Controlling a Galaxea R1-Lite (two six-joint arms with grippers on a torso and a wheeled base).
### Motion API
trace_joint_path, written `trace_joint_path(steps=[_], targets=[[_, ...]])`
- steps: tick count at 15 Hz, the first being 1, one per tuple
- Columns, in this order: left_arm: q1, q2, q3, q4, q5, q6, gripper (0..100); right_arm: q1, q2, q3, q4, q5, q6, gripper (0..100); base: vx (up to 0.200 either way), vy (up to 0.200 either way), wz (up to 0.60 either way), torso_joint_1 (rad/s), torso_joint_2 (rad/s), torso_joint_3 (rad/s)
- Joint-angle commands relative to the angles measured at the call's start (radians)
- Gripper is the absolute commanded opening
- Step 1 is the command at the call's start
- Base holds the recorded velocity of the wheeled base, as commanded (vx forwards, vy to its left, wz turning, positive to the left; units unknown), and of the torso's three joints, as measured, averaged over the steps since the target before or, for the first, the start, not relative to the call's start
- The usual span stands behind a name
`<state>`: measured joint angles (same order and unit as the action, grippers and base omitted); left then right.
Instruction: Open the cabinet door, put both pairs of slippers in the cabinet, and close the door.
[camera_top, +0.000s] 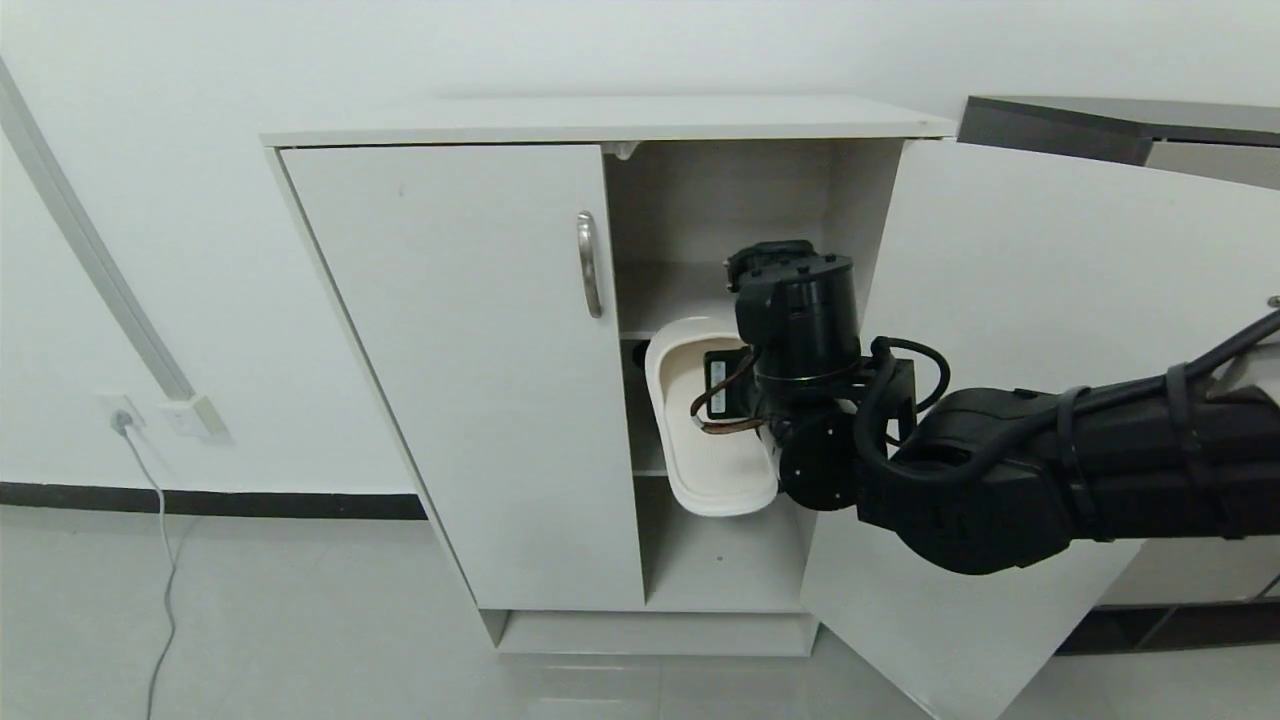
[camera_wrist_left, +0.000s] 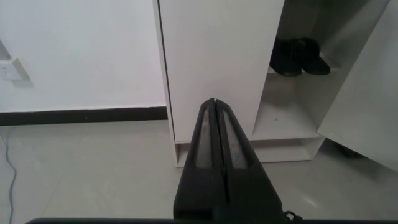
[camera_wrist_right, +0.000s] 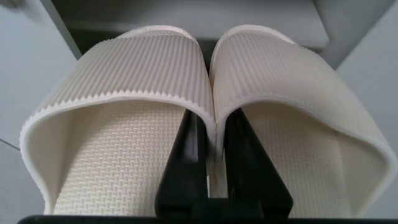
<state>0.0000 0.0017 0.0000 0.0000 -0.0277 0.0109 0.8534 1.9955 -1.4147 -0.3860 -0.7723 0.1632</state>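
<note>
Pale slippers (camera_wrist_right: 143, 68) pinched side-by-side in right gripper (camera_wrist_right: 210, 134), toes toward open cabinet (camera_top: 600, 118)

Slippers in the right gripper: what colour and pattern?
Cream slippers with ribbed straps; clearest in the right wrist view.

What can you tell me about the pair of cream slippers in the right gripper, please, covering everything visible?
The cream slippers are a slip-on pair with ribbed uppers and finely textured insoles, seemingly soft foam. They sit side by side, their inner walls pinched together by the right gripper, one finger inside each. In the head view they hang tilted, a pale insole facing outward, at the open right half of the cabinet, level with its middle shelves. Whether they touch a shelf cannot be told.
</note>
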Motion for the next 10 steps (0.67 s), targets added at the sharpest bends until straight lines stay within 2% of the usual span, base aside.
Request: trace_joint_path(steps=[1,10], targets=[[0.0,0.0,0.0,0.0,0.0,0.0,0,-0.001,-0.004,-0.012,0.001,0.001,-0.001,0,0.2,0.0,0.0,-0.002,0.0,0.012],[0.0,0.0,0.0,0.0,0.0,0.0,0,-0.017,0.025,-0.024,-0.007,0.002,-0.016,0,0.2,0.0,0.0,0.002,0.01,0.001]])
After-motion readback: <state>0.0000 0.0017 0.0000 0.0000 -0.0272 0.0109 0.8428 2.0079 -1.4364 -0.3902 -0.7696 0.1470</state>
